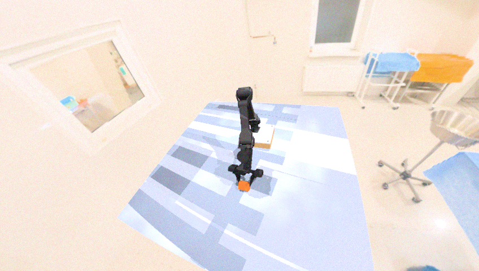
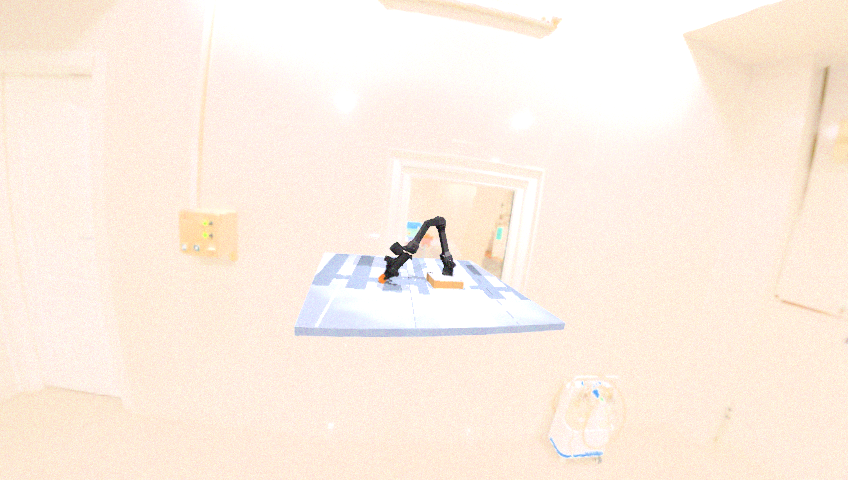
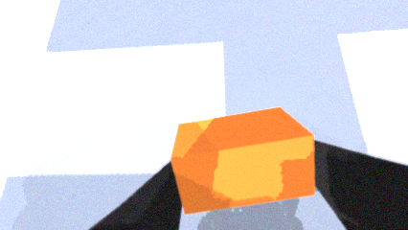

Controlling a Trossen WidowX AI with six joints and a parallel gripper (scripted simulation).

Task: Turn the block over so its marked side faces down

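Observation:
The orange block point(image 1: 244, 186) point(image 2: 382, 278) point(image 3: 249, 165) is held between the two black fingers of my gripper. My gripper point(image 1: 244, 184) point(image 2: 385, 277) is shut on it, with one finger on each side in the wrist view. The gripper is tilted forward, away from the arm's base, over the table point(image 1: 319, 218) point(image 2: 368, 312). The block seems to be close to the table top; whether it touches is too small to tell. Yellowish bright patches of light lie on the block's faces. I cannot make out a marked side on the faces that show.
The arm's base stands on a low box point(image 1: 265, 144) point(image 2: 446, 283) with a white top and orange-brown sides, behind the gripper. Patches of light and shadow cover the table. The table's edges drop off to the floor, where a wheeled stand point(image 1: 405, 174) stands to the right.

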